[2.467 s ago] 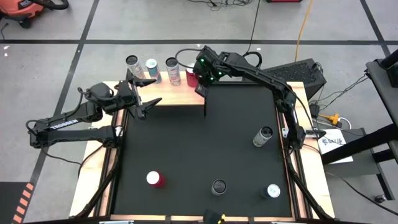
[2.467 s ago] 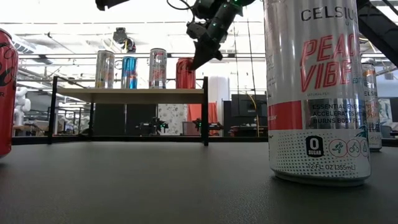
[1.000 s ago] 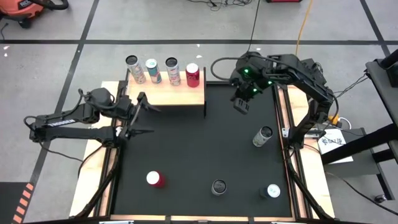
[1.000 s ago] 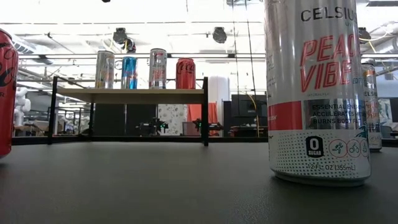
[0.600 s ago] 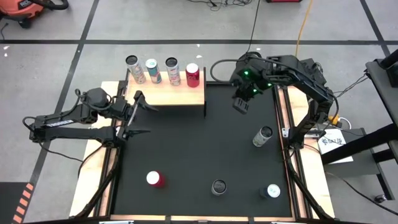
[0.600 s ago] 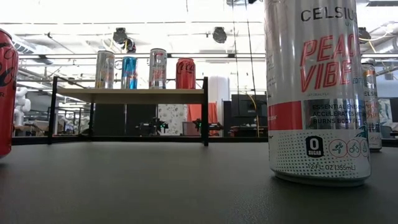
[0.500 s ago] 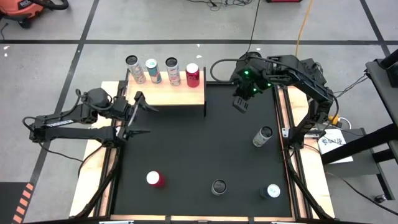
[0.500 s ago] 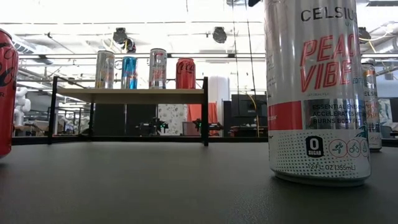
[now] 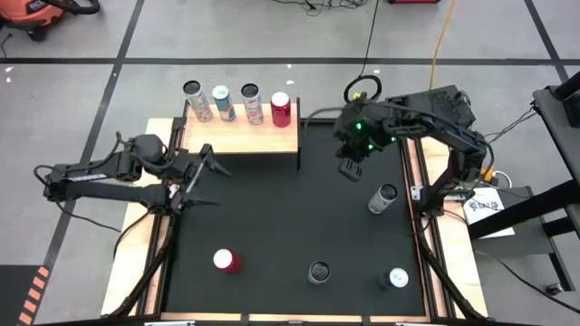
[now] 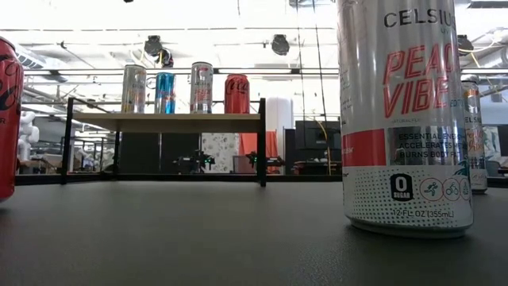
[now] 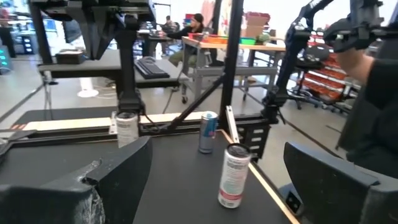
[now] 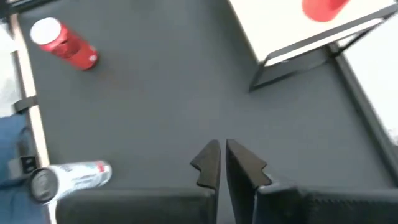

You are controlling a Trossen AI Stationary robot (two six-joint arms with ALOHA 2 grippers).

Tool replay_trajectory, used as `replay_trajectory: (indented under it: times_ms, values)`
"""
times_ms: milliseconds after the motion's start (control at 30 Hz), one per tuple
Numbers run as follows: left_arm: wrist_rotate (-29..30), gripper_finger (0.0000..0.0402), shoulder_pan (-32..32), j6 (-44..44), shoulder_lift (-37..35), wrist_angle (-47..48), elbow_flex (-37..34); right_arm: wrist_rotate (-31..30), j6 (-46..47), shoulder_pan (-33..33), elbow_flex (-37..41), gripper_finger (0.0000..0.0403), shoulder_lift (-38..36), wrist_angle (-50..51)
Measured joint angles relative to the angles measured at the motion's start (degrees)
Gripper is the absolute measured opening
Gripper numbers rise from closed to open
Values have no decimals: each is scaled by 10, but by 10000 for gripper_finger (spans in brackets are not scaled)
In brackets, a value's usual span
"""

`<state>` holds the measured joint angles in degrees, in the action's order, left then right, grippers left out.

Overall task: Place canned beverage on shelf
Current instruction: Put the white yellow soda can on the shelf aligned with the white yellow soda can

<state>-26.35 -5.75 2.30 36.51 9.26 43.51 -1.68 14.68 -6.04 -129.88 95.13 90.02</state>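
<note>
Hovering empty above the black table (image 9: 290,217), the right end effector (image 9: 350,168) had its fingers pressed together, a silver can (image 9: 384,197) just beside it, seemingly next. Four cans lined the shelf (image 9: 245,138), well off. The left end effector (image 9: 201,175) gaped wide, idle.
</note>
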Motion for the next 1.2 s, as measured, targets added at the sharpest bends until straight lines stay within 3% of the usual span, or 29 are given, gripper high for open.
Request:
replay_trajectory:
  times_ms: [333,533,733,900,1033,1200]
  values:
    - [108,367,88,-11,2,8,0,-4,57,93,0,18,0,0]
    - [132,367,137,-11,3,7,0,-58,71,143,0,18,0,0]
    - [134,367,158,-10,5,3,0,-54,19,165,0,18,14,-6]
    - [152,367,160,22,9,2,0,-11,-28,167,0,20,34,-63]
    - [166,367,160,33,17,3,0,-12,-23,167,0,42,66,-79]
    - [167,367,160,33,31,4,0,-12,-42,169,0,108,108,-41]
